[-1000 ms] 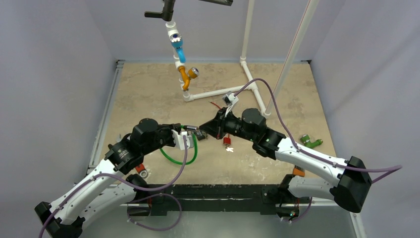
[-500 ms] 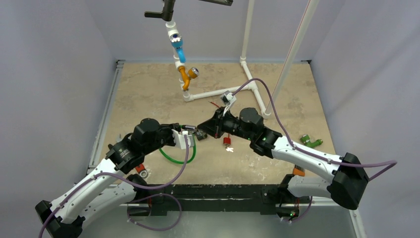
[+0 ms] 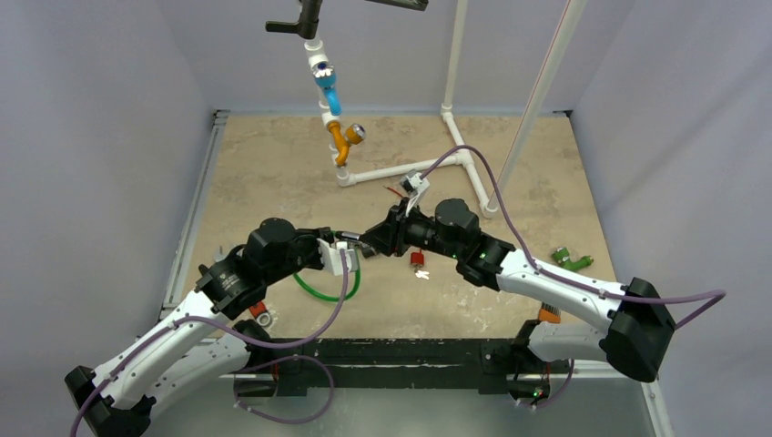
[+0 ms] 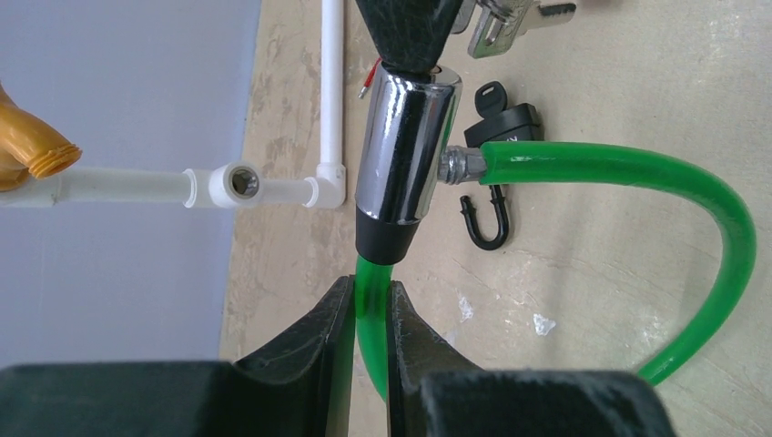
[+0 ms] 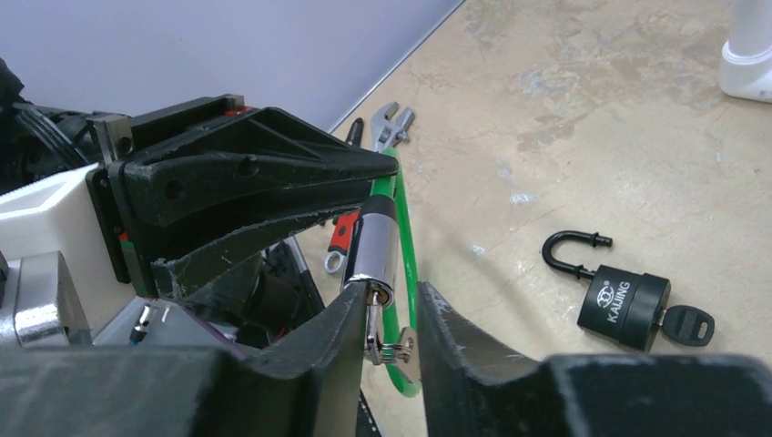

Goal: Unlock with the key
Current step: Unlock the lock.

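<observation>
Cable lock: a green cable (image 4: 637, 168) running into a chrome barrel (image 4: 405, 150). It is held off the table (image 5: 592, 109) between the two grippers, near the middle of the front half. The cable's loop trails down towards the tabletop on the left arm's side.

Key (image 5: 374, 323): seated in the barrel's end face, with a ring and a second key hanging from it.

Left gripper (image 4: 369, 287): fingers closed tight on the green cable just below the barrel's black collar.

Right gripper (image 5: 393, 291): meets the barrel end-on, with one finger on each side of the key. The jaws stand slightly apart. Whether the pads actually press the key cannot be told from the wrist view.

Padlock (image 5: 628, 308): black, lying flat on the table just beyond the cable, with its shackle swung open and its own key in the body.

Adjustable wrench (image 5: 391, 123): lying on the table near the left wall.

White pipe frame (image 4: 330, 91): stands on the far part of the table and carries an orange fitting (image 4: 27, 150).
</observation>
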`<state>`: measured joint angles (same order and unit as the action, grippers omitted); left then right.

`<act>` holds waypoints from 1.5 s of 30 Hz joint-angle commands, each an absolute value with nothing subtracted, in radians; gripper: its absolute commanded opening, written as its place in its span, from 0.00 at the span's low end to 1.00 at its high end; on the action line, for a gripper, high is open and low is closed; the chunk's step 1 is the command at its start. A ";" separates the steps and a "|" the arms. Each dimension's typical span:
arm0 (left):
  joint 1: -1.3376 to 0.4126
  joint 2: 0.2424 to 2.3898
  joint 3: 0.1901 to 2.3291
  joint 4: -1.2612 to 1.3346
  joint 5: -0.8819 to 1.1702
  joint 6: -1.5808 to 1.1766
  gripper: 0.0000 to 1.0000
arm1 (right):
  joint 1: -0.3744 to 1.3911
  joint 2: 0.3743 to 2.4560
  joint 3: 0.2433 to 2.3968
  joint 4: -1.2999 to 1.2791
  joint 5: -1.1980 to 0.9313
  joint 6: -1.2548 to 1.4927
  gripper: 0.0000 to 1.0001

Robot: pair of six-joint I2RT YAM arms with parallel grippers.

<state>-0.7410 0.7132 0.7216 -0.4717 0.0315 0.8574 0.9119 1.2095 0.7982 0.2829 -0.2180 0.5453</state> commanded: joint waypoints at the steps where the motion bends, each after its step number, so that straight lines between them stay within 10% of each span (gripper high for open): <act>1: -0.750 0.707 0.732 -0.325 0.068 0.863 0.00 | 0.926 1.196 0.820 0.286 -0.228 0.535 0.35; 8: -0.750 0.700 0.733 -0.334 0.071 0.861 0.00 | 0.925 1.170 0.809 0.314 -0.254 0.549 0.60; 16: -0.750 0.693 0.736 -0.336 0.077 0.859 0.00 | 0.924 1.182 0.833 0.332 -0.280 0.545 0.59; 24: -0.749 0.684 0.756 -0.352 0.094 0.842 0.00 | 0.924 1.262 0.874 0.304 -0.302 0.539 0.42; 29: -0.749 0.674 0.769 -0.384 0.164 0.802 0.00 | 0.924 1.258 0.872 0.318 -0.298 0.538 0.04; 32: -0.749 0.670 0.809 -0.472 0.305 0.754 0.00 | 0.924 1.235 0.858 0.335 -0.309 0.526 0.00; 38: -0.749 0.704 0.875 -0.615 0.524 0.630 0.72 | 0.925 1.188 0.888 0.260 -0.402 0.426 0.00; 45: -0.572 0.857 0.975 -0.679 0.743 0.522 0.78 | 0.925 1.150 0.950 0.143 -0.488 0.348 0.00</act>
